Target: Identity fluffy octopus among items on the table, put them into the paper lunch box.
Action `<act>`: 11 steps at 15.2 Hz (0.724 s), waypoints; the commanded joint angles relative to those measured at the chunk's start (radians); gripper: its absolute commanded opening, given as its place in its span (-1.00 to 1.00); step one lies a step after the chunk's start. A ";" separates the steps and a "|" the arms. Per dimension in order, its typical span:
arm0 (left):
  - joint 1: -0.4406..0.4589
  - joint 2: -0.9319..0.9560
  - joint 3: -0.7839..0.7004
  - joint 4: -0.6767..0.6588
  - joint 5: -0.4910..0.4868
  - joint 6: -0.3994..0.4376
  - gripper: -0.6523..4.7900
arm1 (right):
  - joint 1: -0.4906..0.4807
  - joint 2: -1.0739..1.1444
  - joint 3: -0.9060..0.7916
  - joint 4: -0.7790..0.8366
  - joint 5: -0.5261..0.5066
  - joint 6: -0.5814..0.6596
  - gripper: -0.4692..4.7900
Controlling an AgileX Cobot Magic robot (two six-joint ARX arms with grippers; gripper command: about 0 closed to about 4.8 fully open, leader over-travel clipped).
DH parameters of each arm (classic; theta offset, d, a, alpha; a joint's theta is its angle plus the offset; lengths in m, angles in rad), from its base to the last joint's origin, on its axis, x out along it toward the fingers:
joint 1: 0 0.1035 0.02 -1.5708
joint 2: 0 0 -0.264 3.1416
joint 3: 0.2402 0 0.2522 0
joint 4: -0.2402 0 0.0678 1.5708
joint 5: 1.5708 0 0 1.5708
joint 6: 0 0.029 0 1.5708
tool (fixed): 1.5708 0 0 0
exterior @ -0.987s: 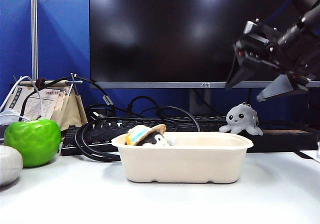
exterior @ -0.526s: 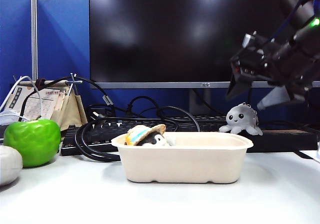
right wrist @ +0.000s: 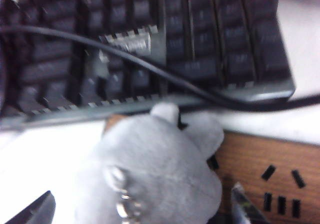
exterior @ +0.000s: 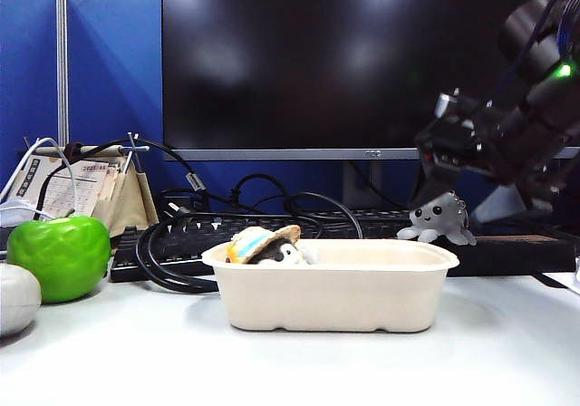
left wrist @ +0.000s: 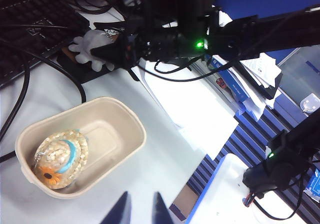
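Nearest to us in the exterior view lies the white table (exterior: 507, 352), and on it the paper lunch box (exterior: 340, 297), with a straw-hatted black-and-white plush (exterior: 263, 245) sitting at its left end. A green apple (exterior: 59, 254) stands well to the left of the box, with a pale rounded thing (exterior: 16, 297) just beside it at the picture's edge.

Behind the box we see a black keyboard (exterior: 190, 236) tangled with black cables (exterior: 172, 270), then a large dark monitor (exterior: 335, 57) and a blue partition (exterior: 104, 62) at the back. The fluffy octopus (exterior: 439, 218) sits on a dark raised ledge beside the keyboard, behind the box's right end, not in the box.

The right gripper (exterior: 467, 193) hangs from an arm that slopes down from the upper right, pointing down and to the left. Its jaws are spread wide, one finger at each side of the octopus, and they hold nothing. In the right wrist view the octopus (right wrist: 155, 184) fills the space between the two dark fingertips (right wrist: 37, 209), its metal keyring (right wrist: 120, 199) showing. We cannot tell whether the fingers touch it.

The left gripper (left wrist: 139, 210) hovers high up, away from the box (left wrist: 120, 129), its two blue-grey tips close together yet apart, holding nothing.

Compared with a second ago, the right gripper has come down from above the octopus to its level. Everything else has kept its place.
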 commanded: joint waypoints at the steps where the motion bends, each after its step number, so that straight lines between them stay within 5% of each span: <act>1: 0.000 -0.001 0.003 0.010 0.000 -0.003 -0.51 | 0.001 0.004 0.003 0.017 -0.006 0.000 1.00; 6: 0.000 -0.001 0.003 0.010 0.000 -0.003 -0.51 | 0.001 0.008 0.003 0.023 -0.006 0.000 0.76; 8: 0.000 -0.001 0.003 0.010 0.001 -0.003 -0.51 | 0.001 0.014 0.003 0.017 -0.006 0.000 0.27; 11: 0.000 -0.001 0.003 0.010 0.000 -0.003 -0.51 | 0.001 0.014 0.003 0.024 -0.006 -0.001 0.18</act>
